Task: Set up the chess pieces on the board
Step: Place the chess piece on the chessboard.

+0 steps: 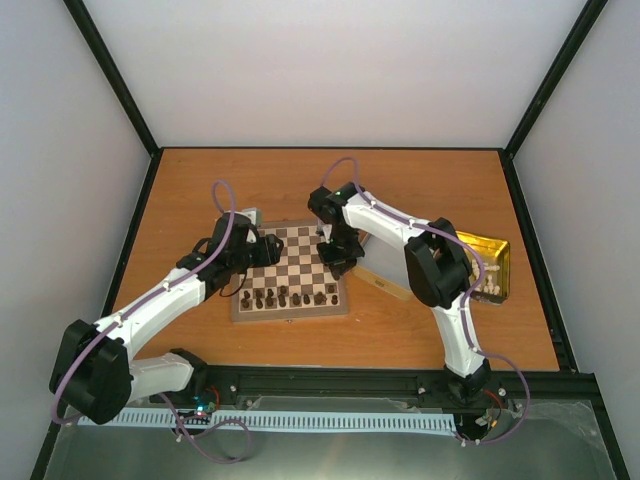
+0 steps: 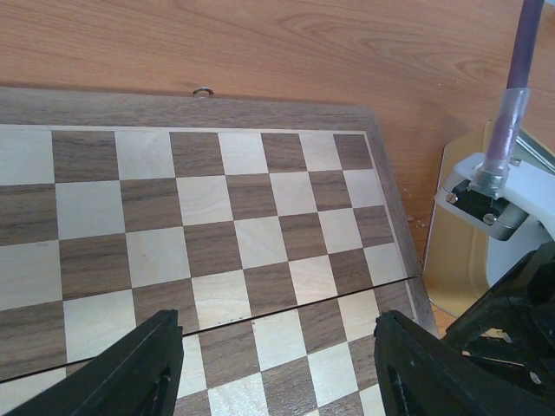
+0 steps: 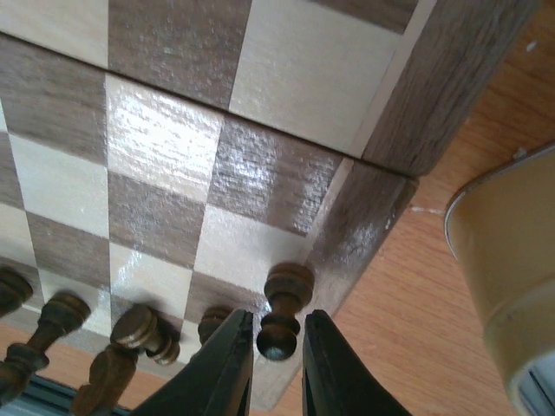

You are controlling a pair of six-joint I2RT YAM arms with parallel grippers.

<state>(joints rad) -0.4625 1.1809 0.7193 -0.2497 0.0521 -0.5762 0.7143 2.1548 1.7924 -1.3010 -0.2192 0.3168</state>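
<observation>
The top external camera looks down from behind on the whole table (image 1: 420,190). Both wrist cameras sit close over the board (image 2: 234,217) (the right nearest, at its corner), which all three views share.

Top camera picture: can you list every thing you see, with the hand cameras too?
board: one, brown and cream squares, table middle.
dark chess pieces: many, dark brown, board's near rows.
white chess pieces: several, cream, inside gold tin.
gold tin: one, gold, right of board.
pale tray: one, cream, beside board's right edge.
silver tin: one, grey, behind board, mostly hidden.
table: one, orange-brown wood, under everything.
left gripper: one, black, open over board.
right gripper: one, black, slightly open around a dark chess piece.
</observation>
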